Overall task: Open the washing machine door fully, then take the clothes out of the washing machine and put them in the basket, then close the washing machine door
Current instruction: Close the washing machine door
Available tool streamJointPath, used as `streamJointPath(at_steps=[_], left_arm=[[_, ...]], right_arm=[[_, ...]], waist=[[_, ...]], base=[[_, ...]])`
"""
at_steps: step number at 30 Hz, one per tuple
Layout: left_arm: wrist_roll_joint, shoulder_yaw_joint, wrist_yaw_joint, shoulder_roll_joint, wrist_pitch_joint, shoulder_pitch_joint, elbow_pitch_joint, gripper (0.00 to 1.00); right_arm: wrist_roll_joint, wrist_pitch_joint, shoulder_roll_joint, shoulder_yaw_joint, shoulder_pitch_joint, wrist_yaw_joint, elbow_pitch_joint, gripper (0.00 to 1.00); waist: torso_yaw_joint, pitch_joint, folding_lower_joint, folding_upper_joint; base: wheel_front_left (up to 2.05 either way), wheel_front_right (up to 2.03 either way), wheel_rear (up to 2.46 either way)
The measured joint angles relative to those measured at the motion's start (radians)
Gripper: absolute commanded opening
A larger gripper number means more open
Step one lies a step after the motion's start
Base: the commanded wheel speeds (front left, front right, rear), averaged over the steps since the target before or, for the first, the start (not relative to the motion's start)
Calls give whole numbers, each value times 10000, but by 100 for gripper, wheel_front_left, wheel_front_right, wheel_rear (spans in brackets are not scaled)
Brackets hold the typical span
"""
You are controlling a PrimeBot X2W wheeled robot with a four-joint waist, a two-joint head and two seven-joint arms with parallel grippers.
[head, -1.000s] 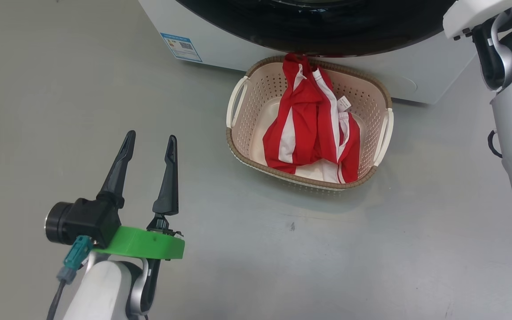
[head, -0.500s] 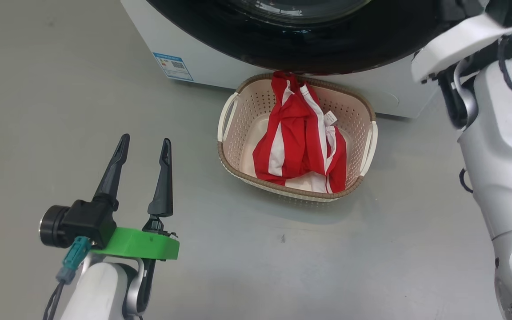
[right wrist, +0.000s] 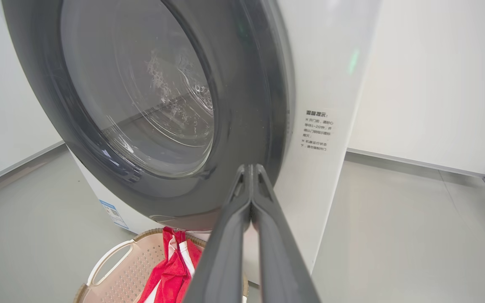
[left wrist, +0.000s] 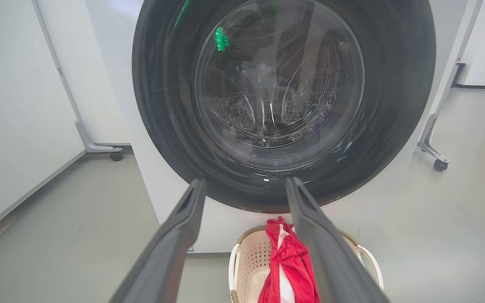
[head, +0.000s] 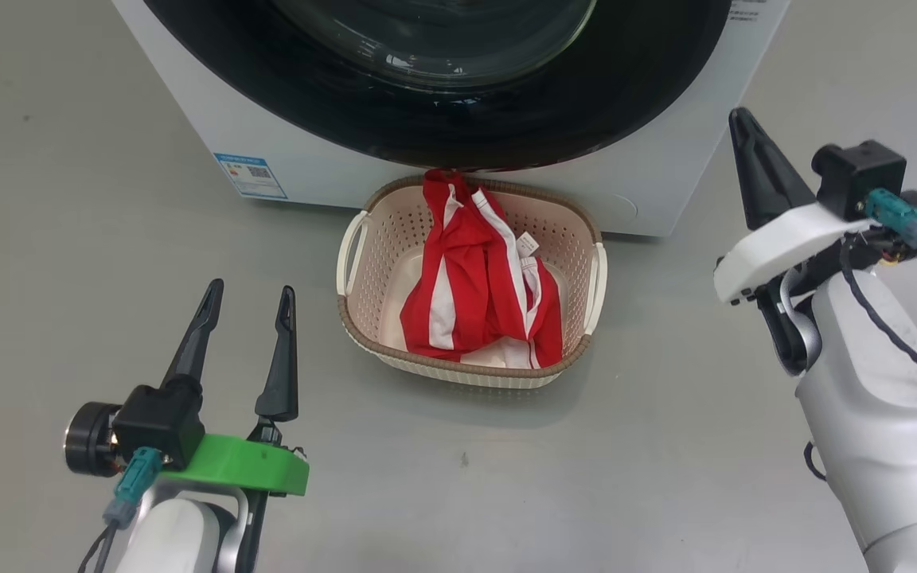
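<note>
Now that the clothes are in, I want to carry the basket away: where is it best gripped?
By a white side handle of the basket, coming down from above. Each handle loops clear of the wall, leaving a gap to hook into; the clothes drape over the back rim, which sits below the washing machine door.

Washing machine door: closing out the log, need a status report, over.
Left gripper open, empty. Right gripper shut, empty. Washing machine door looks closed; clothes in basket. Cloth peak close under door's bottom edge.
</note>
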Motion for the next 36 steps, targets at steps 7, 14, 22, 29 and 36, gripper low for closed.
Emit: streamJointPath(at_steps=[7, 14, 22, 29, 36], left_arm=[[29, -59, -48, 12, 0, 322, 265, 100], [21, -136, -138, 15, 0, 603, 382, 100], [15, -148, -138, 21, 0, 817, 614, 100], [-10, -146, -138, 102, 2, 1151, 696, 100], [-10, -146, -125, 151, 21, 1382, 744, 100]], right_arm=[[213, -2, 203, -491, 1215, -278, -936, 96], [276, -2, 405, -715, 2232, -470, -1712, 100], [228, -2, 474, -759, 3716, -692, -2387, 100], [173, -2, 531, -851, 4888, -970, -2851, 100], [153, -2, 635, -792, 5812, -1057, -3315, 100]], waist=[[-334, -505, 0, 0], [-575, -889, 0, 0], [-822, -1383, 0, 0], [-1019, -1819, 0, 1], [-1243, -2142, 0, 0]], base=[[0, 0, 0], [0, 0, 0], [0, 0, 0], [0, 0, 0], [0, 0, 0]])
